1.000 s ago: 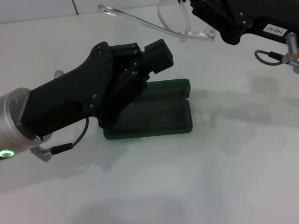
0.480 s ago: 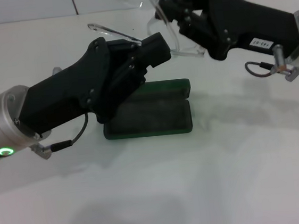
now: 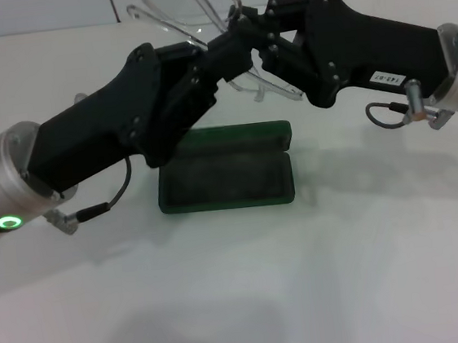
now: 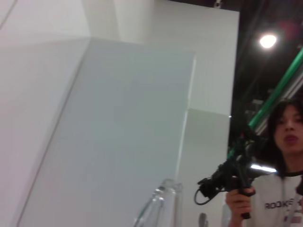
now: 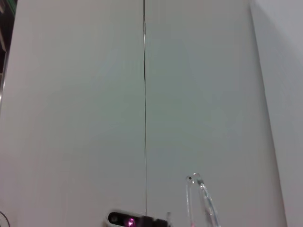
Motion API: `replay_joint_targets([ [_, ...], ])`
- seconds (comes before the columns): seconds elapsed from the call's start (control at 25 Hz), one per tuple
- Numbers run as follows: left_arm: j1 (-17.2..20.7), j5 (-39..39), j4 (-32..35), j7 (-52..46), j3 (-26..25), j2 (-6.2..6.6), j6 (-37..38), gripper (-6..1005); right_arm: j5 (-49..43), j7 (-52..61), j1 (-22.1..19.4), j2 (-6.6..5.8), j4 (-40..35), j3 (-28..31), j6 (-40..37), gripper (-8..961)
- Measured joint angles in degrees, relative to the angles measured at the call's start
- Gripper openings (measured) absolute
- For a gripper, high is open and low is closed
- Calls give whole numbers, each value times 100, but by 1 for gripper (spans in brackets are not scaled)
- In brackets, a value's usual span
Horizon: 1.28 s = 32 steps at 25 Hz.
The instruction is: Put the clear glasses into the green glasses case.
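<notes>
The green glasses case [image 3: 226, 180] lies open on the white table, its lid [image 3: 246, 137] folded back behind the tray. Above it my right gripper [image 3: 245, 32] comes in from the right, shut on the clear glasses [image 3: 179, 13], which hang in the air over the case's far side. One clear arm [image 3: 276, 90] trails below the right gripper. My left gripper [image 3: 221, 57] reaches up from the left and meets the glasses right beside the right gripper. A piece of clear frame shows in the left wrist view [image 4: 158, 208] and in the right wrist view [image 5: 201, 201].
Bare white table [image 3: 306, 278] spreads in front of and to both sides of the case. A white tiled wall [image 3: 48, 10] stands behind. In the left wrist view a person [image 4: 281, 142] stands far off holding a device.
My right gripper has carried the glasses left and down toward the case. My left gripper has barely moved.
</notes>
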Motion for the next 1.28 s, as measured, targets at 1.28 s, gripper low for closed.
replay_joint_targets([
  [1.28,-31,-17,-4,6,0,9,-289,51,32,-310,18,0,-24,-108,213,70],
])
